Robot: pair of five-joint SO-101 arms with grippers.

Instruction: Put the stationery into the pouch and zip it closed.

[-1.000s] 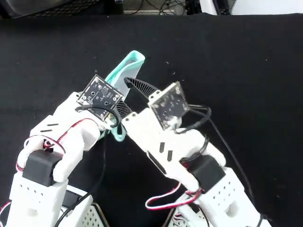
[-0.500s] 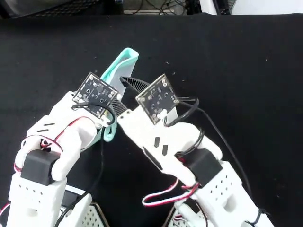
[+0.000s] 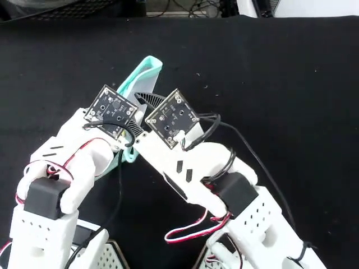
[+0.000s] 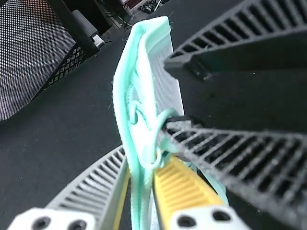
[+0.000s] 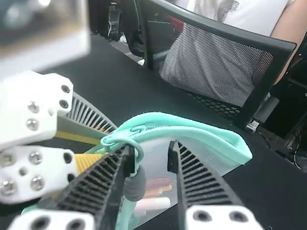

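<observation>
Pouch (image 3: 146, 70) top drifts toward 10 o'clock. Right gripper (image 5: 148, 155), narrowly parted, has closed in from 3 o'clock and hooks zip pull (image 5: 125, 139). Left gripper (image 4: 144, 179) pinches pouch edge. Zipping likely starting.

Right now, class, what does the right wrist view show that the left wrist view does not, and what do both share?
The right wrist view adds the stationery inside the pouch, seen through its mesh side. The left wrist view adds the pouch end-on, its thin edge pinched in the left claw. Both share the mint pouch and its pull loop hooked over one black finger of the open right claw.
</observation>
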